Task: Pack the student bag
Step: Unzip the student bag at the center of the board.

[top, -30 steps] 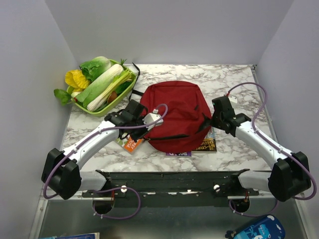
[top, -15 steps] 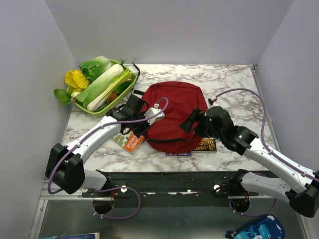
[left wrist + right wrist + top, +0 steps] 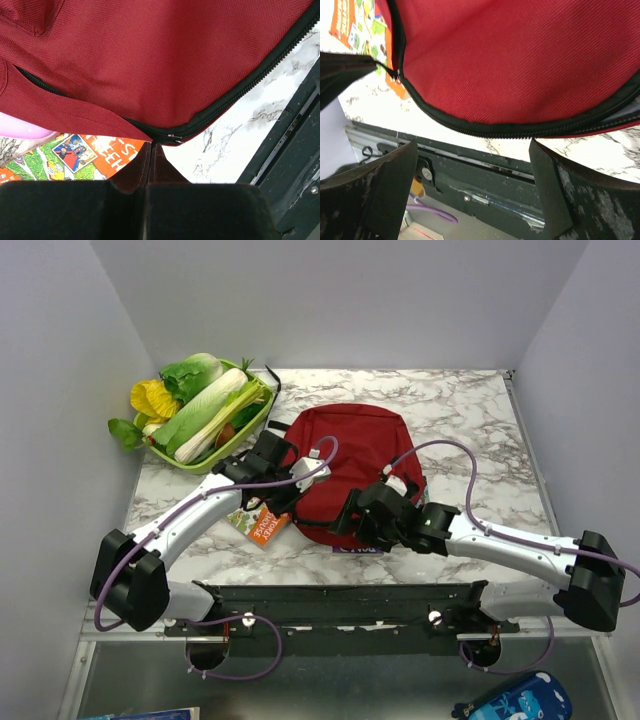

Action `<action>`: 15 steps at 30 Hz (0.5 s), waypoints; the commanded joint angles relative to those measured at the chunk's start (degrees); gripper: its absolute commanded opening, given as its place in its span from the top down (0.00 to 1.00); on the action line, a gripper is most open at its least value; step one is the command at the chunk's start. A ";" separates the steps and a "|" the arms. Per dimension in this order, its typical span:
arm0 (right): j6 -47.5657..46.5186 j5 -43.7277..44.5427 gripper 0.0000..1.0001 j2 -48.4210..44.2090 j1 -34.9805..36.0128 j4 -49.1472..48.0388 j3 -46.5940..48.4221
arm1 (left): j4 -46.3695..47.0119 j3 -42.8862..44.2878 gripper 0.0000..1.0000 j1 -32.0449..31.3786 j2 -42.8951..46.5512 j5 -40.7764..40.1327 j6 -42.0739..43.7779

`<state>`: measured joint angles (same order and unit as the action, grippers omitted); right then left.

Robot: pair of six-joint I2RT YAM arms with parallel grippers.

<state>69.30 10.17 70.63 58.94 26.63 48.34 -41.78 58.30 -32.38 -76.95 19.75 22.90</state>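
Student bag (image 3: pixel 350 455), dark red, lies flat in the middle of the counter (image 3: pixel 470 410) atop colourful books (image 3: pixel 262 527), the clenched left hand (image 3: pixel 152 150) at its zipper edge, the right hand (image 3: pixel 472 145) released wide at its near edge, a vegetable basket (image 3: pixel 200 415) far left.

The student bag (image 3: pixel 355 460), a dark-red fabric backpack, lies flat mid-table, its straight end toward 12 o'clock and its rounded end toward 6 o'clock. A black zipper (image 3: pixel 520 129) edges that curve.
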 commanded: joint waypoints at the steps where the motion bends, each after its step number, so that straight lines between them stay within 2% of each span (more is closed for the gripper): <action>1: 6.72 9.58 0.00 0.38 0.39 2.02 1.32 | -0.67 -0.12 1.00 -0.31 2.68 2.22 1.36; 5: 11.11 12.50 0.03 -0.23 0.30 0.89 -0.17 | -0.32 -0.91 1.00 -0.31 3.38 3.01 1.80; 11: 16.04 13.20 0.12 0.91 0.39 -1.50 -1.76 | -0.32 -1.00 1.00 -0.40 4.00 5.56 2.59; 14: 16.13 12.59 0.25 3.02 0.39 -1.50 -0.97 | -0.41 -1.00 1.00 -0.58 3.91 5.92 2.86; 15: 15.26 12.59 0.39 3.20 0.30 -1.50 -0.79 | -0.41 -1.17 1.00 -0.58 4.00 5.92 2.94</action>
<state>82.63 20.10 71.72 59.09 25.93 47.33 -42.09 57.89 -32.45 -74.15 22.85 24.56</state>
